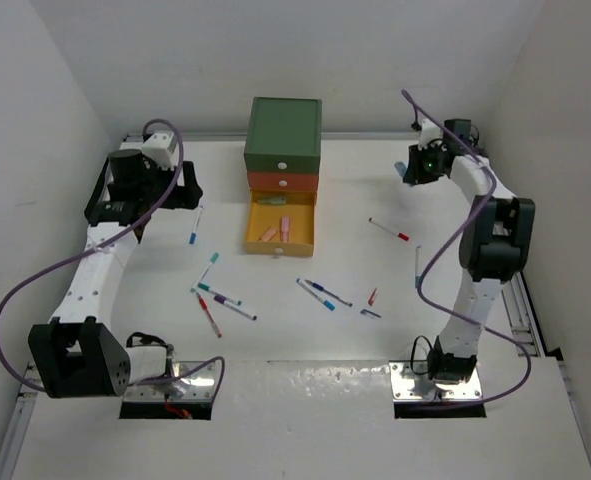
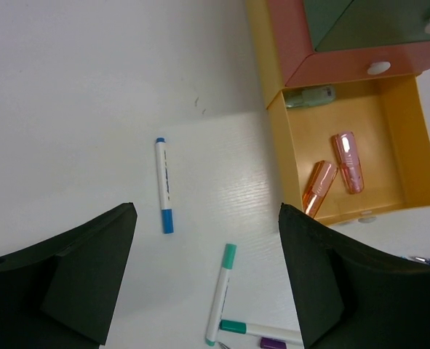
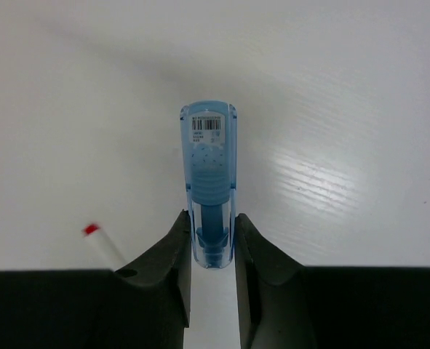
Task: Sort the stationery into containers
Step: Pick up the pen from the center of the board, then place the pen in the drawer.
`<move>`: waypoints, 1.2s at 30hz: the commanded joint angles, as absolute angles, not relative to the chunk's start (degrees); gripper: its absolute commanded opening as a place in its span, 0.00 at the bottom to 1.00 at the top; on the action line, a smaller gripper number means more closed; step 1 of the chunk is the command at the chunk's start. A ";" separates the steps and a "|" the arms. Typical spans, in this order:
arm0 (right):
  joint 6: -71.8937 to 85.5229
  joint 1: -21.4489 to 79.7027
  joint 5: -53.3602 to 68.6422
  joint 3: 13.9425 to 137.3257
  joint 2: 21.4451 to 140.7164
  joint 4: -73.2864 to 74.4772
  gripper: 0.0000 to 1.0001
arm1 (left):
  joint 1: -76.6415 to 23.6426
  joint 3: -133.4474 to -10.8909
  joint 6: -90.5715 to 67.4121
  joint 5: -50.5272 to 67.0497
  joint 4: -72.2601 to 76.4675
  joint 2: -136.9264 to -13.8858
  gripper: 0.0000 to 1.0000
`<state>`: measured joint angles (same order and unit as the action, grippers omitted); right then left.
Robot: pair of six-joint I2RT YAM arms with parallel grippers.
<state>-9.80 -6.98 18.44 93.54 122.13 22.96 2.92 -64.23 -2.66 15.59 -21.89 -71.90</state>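
Blue capsule piece [image 3: 210, 167] is pinched in the right gripper [image 3: 212, 222], over the counter [image 3: 345, 109] at far right. Yellow drawer [image 2: 418, 160] stands open with 2 pink pieces [image 2: 348, 161] inside. Left gripper [image 2: 207, 218] is spread wide above a blue-capped pen [image 2: 164, 185].

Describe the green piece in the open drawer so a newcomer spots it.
The small cabinet stands at the table's far middle, its bottom yellow drawer pulled open. Inside, the mint-green capsule lies at the back, by the orange-red drawer. It is the only green piece; the two pink capsules lie nearer the front.
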 commanded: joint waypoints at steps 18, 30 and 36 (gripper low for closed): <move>-17.76 24.34 33.75 68.45 83.22 26.11 0.00 | 6.86 -46.06 -4.83 28.74 -11.17 -55.55 0.79; -17.93 32.25 26.46 82.34 107.13 18.98 0.00 | 6.42 -42.54 3.41 29.79 -10.81 -53.70 0.76; -16.88 33.22 23.03 85.69 110.66 19.07 0.57 | 6.07 -42.81 9.73 30.85 -12.48 -53.35 0.76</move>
